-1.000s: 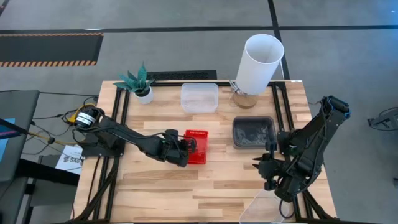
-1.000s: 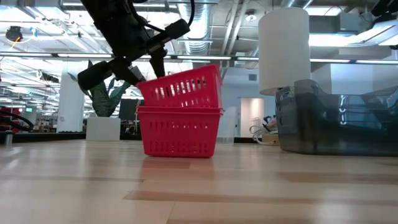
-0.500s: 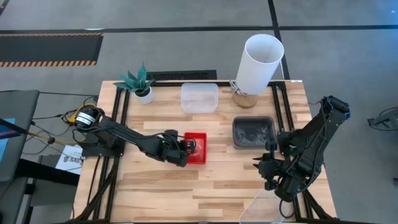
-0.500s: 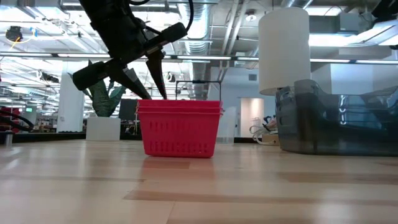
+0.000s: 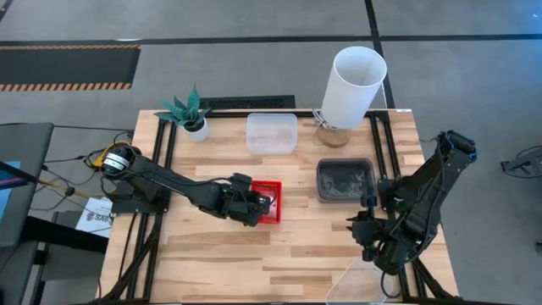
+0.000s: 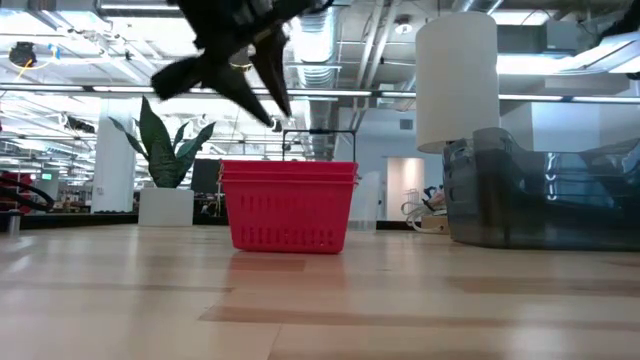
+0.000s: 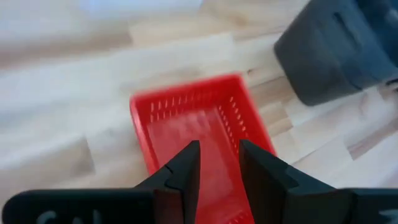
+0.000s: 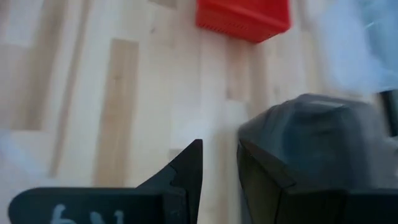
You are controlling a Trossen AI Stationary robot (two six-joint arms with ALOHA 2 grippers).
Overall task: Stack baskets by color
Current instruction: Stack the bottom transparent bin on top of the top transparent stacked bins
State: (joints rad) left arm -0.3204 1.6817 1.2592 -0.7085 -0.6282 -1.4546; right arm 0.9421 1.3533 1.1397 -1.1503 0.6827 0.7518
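The red baskets (image 5: 269, 200) sit nested in one stack near the middle of the table (image 5: 212, 254), their rims level and close together in the low view (image 6: 289, 205). The left gripper (image 5: 259, 202) hangs just above the stack's left side, released: its two dark fingers (image 7: 185, 177) stand a little apart with nothing between them, and in the low view they point down clear of the red rims. To the right of the stack, well apart from it, the grey baskets (image 5: 345, 180) rest as one dark pile. The clear baskets (image 5: 272, 133) lie at the far edge, behind the red ones. A plant (image 5: 188, 112) stands at the far left corner and a white cylinder (image 5: 351, 88) at the far right, just behind the grey pile. The right gripper (image 5: 362, 230) waits near the table's right near side, close to the grey pile, its fingers (image 8: 188, 171) slightly parted and holding nothing.
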